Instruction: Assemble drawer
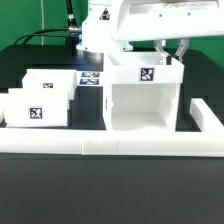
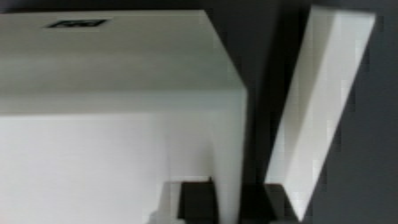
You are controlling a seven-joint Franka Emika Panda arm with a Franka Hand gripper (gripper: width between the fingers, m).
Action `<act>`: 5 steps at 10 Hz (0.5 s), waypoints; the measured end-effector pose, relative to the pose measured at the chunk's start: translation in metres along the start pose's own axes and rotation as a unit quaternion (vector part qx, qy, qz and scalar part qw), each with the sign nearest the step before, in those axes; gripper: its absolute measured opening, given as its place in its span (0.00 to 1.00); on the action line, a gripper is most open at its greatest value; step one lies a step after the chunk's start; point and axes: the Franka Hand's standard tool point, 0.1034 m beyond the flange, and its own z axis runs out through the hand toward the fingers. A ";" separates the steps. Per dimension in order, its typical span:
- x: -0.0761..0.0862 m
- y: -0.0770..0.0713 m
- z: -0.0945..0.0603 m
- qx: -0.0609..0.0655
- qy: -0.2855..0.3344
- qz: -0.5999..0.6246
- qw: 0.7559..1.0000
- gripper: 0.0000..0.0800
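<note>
Boxy housing (image 1: 143, 95) on table, tool closed on its right top edge

Non-task items on the black table (image 1: 120, 185)

A long low white border rail (image 1: 110, 148) runs across the table near its front edge, from the exterior view's left to its right, with an arm (image 1: 207, 118) turning back along the right side. The marker board (image 1: 90, 78), carrying black-and-white tags, lies flat toward the table's rear edge. Black cables (image 1: 45, 37) trail at the rear left corner.
</note>
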 end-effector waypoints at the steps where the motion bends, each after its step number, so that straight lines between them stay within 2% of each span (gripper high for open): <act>1: -0.001 0.000 0.000 0.000 0.000 -0.001 1.000 0.05; 3: -0.001 0.000 0.000 0.000 0.000 -0.001 1.000 0.05; 5: 0.000 -0.002 -0.001 0.003 0.001 0.049 0.999 0.05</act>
